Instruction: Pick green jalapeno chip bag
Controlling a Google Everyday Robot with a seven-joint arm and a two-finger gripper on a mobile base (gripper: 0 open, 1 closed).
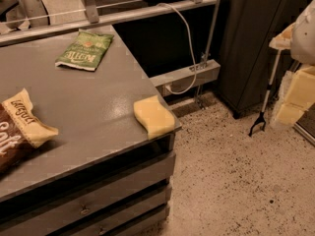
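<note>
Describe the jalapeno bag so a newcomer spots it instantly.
On the grey table, look at the far edge by the rail; the gripper is off-table, far right. The green bag lies flat there, white lettering, unlike the nearer brown bag and yellow sponge.

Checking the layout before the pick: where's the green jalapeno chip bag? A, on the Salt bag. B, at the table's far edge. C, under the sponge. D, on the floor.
B: the green jalapeno chip bag lies on the table, at its far edge, apart from the sponge; the pincer is far right, off the table.
</note>
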